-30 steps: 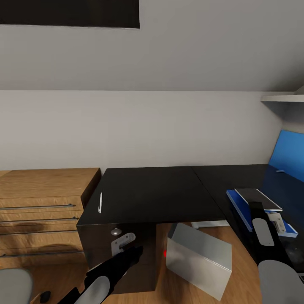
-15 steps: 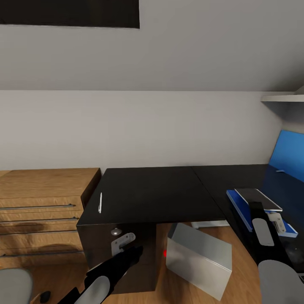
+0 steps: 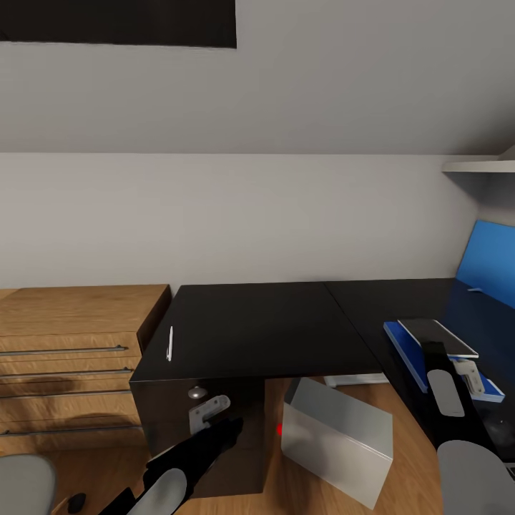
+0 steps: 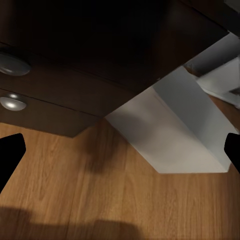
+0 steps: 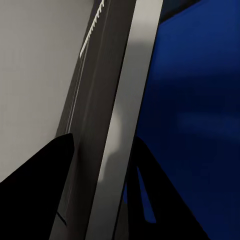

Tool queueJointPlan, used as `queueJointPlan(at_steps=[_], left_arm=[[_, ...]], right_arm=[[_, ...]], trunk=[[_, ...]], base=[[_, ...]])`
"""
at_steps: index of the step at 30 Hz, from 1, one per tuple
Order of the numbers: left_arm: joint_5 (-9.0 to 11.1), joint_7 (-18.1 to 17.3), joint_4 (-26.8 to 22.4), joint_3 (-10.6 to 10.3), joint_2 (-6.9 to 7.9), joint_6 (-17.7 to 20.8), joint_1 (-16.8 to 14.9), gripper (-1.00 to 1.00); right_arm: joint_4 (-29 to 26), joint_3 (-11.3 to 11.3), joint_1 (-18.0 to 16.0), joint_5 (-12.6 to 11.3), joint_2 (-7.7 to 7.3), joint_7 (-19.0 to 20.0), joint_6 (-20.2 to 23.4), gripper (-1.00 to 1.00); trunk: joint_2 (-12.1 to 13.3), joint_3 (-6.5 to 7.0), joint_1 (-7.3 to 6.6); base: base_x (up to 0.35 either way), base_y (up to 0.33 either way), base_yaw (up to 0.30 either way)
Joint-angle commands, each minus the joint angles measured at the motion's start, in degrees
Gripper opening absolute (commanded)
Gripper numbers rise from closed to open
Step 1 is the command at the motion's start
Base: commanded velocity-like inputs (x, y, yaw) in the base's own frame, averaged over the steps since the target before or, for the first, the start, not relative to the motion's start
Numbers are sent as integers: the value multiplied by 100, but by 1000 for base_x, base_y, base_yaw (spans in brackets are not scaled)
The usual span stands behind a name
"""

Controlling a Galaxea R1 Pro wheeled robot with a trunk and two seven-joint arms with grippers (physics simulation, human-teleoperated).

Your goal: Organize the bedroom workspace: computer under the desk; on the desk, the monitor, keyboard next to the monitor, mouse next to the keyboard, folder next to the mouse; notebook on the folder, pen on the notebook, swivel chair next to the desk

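Right gripper (image 3: 468, 373) in the head view sits low over the notebook (image 3: 438, 337), which lies on the blue folder (image 3: 409, 345) at the right part of the black desk (image 3: 265, 329). The pen (image 3: 170, 342) lies near the desk's left edge, well apart from the stack. The left gripper (image 3: 209, 413) hangs in front of the desk's drawer front, and the pale computer (image 3: 336, 438) stands on the wooden floor (image 3: 408, 458) under the desk.

From the left wrist view, the dark fingertips (image 4: 10, 155) stand wide apart and empty, with the computer (image 4: 170, 130) and two round knobs (image 4: 12, 102) ahead.

From the right wrist view, the dark fingers (image 5: 37, 185) clasp the notebook's (image 5: 125, 115) grey edge over the folder (image 5: 195, 115).
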Motion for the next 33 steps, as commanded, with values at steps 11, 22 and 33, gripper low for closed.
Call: queueJointPlan(at_steps=[11, 22, 33], left_arm=[[16, 33, -7, -67, 3, 19, -7, 100], [16, 33, -7, -67, 3, 19, -8, 100], [16, 33, -7, -72, 2, 19, -7, 100]], right_arm=[[-9, 9, -3, -53, -2, -23, -31, 100], [-9, 9, -3, -53, -2, -24, -31, 100], [-9, 9, -3, -53, -2, -24, -31, 100]], trunk=[[-3, -6, 0], [-3, -6, 0], [358, 155, -198]], base=[[0, 0, 0], [0, 0, 0], [0, 0, 0]])
